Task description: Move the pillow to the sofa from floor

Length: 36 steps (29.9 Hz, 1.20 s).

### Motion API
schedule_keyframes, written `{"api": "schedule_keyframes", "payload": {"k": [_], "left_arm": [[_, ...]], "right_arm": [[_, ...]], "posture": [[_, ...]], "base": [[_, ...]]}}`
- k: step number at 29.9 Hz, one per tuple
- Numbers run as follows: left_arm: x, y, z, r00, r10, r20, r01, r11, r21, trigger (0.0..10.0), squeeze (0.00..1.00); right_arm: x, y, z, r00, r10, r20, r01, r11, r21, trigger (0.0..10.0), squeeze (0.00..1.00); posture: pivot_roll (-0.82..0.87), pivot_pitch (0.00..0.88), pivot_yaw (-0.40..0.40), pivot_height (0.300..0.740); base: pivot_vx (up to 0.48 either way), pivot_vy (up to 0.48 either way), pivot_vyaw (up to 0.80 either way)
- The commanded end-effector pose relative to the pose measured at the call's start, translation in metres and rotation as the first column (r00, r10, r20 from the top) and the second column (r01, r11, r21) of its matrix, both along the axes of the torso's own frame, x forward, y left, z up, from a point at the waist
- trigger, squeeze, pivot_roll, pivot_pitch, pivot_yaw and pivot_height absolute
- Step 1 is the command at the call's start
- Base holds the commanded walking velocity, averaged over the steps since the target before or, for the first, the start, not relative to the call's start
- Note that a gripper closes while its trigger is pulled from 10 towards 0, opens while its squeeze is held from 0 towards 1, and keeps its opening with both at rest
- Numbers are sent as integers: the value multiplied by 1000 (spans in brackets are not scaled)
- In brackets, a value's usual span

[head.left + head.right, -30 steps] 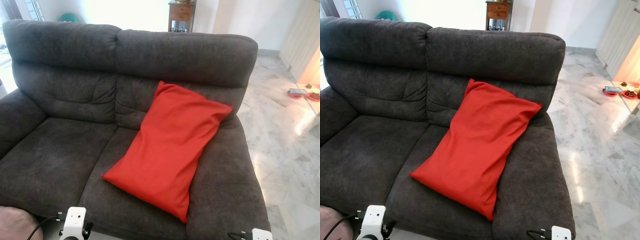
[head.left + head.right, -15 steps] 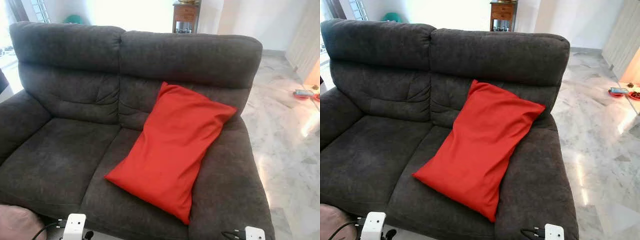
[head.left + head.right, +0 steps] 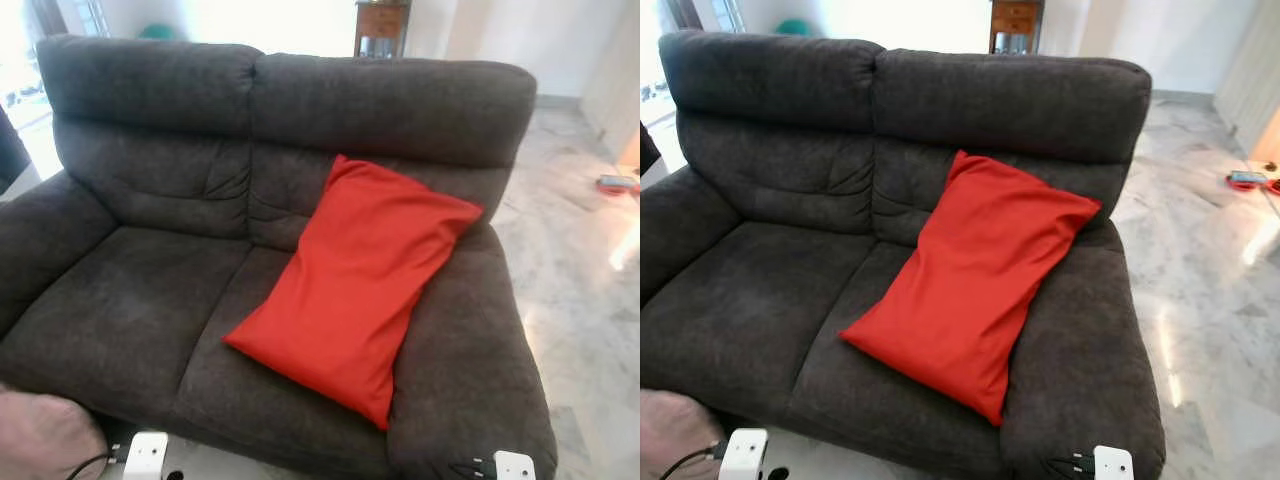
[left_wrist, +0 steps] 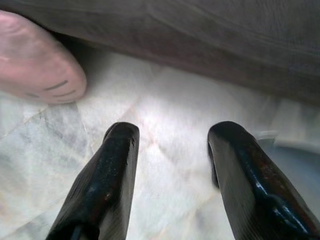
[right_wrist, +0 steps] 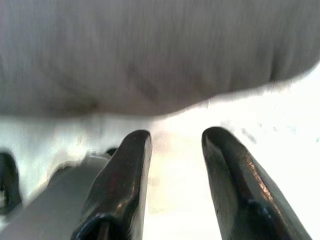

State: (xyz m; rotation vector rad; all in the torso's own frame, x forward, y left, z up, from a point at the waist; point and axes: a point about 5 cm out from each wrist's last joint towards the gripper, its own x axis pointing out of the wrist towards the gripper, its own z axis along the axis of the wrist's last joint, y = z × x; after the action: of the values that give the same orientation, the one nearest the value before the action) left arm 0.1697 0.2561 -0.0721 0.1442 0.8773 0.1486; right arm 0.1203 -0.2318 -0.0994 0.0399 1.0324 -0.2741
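Note:
A red pillow lies slanted on the right seat of the dark grey sofa, its top corner leaning on the backrest. Both arms hang low in front of the sofa, with just the white wrist housings at the bottom edge of the eye views. My left gripper is open over the marble floor, with the sofa's front just ahead and nothing between its fingers. My right gripper is open too, pointing at the sofa's underside and the bright floor.
A pink cushion lies on the floor at the sofa's front left corner. Marble floor stretches to the right, with small items on it far off. A wooden cabinet stands behind the sofa.
The whole view has shifted: the sofa now sits a little higher and farther right in frame, and more of the pink cushion shows. The pillow has not moved on the seat.

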Motion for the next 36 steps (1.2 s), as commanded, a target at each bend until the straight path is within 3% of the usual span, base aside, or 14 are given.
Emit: {"api": "schedule_keyframes", "payload": {"k": [1, 7, 14, 21, 28, 36], "left_arm": [[-13, -6, -8, 998, -6, -56, 5, 1000, -10, 10000, 0], [-18, -5, -10, 997, -2, -73, 1, 1000, -9, 10000, 0], [-19, -3, -10, 997, 1, -82, -1, 1000, -5, 10000, 0], [-19, -6, -11, 996, -22, -90, 22, 1000, -3, 10000, 0], [-19, -8, -12, 993, -58, -103, 59, 998, 8, 10000, 0], [-11, -3, -7, 996, -44, -74, 45, 999, 12, 10000, 0]], "right_arm": [[13, -1, 4, 999, -41, 33, 41, 999, -1, 10000, 0], [22, 6, 5, 998, -54, 43, 54, 999, 8, 10000, 0], [21, 3, 6, 995, -90, 43, 90, 996, 14, 10000, 0], [-2, -19, 4, 992, -125, 22, 125, 992, -5, 10000, 0], [-16, -17, 0, 991, -137, -2, 137, 991, 3, 10000, 0], [-7, -10, 1, 993, -117, 29, 117, 993, 9, 10000, 0]], "posture": [[95, 0, -20, 740], [91, 0, -19, 740], [89, 0, -22, 740], [74, 0, -7, 740], [68, 0, 4, 740], [69, 0, -5, 740]], "base": [[-292, 0, 0], [-298, 0, 0], [-305, 0, 0], [-270, 0, 0], [0, 0, 0], [0, 0, 0]]}}
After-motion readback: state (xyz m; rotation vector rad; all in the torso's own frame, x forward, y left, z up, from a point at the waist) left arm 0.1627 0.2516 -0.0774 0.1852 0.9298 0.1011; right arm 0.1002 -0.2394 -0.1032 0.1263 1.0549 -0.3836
